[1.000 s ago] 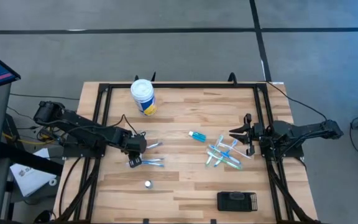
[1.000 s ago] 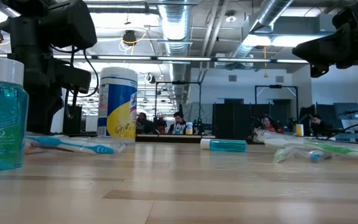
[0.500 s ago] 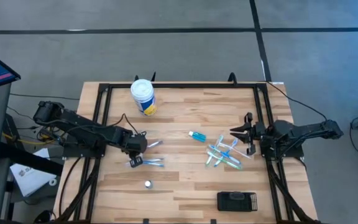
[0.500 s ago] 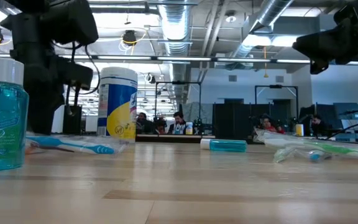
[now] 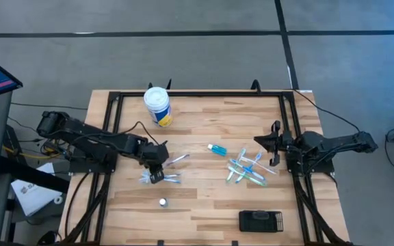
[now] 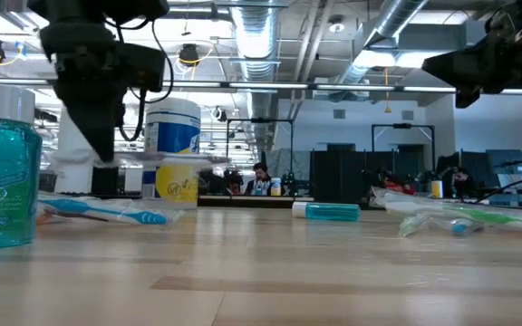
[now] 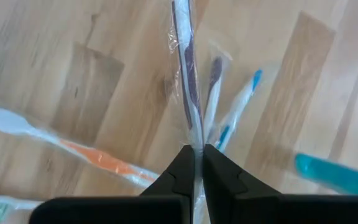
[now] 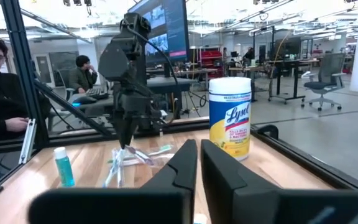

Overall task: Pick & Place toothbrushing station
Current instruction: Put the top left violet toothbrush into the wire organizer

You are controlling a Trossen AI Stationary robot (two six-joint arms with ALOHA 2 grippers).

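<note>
Lying at the near edge of the light wooden slatted table, right of centre, the small flat black rectangular toothbrushing station with ribbed slots sits flat and well apart from both arms. A small round silver-grey object rests left of centre, slightly farther in.

Farther in on the left, the left hand has its two dark fingers pressed together on a clear plastic-wrapped toothbrush with a purple stripe. In the low view this wrapped toothbrush hangs clear of the table surface under the dark arm. A blue-and-white toothbrush lies on the table just beside the left hand, and an orange-and-white toothbrush shows below it in the left wrist view.

On the right, a loose pile of green, blue and white wrapped toothbrushes lies on the table, with a small teal-and-white tube just to its left. The right hand is at the right edge of the table, just beyond the pile, its fingers closed together on nothing.

At the far left stands a white-lidded yellow-and-blue cylindrical tub, upright. A small bottle of teal liquid with a white cap stands at the left in the low view.
</note>
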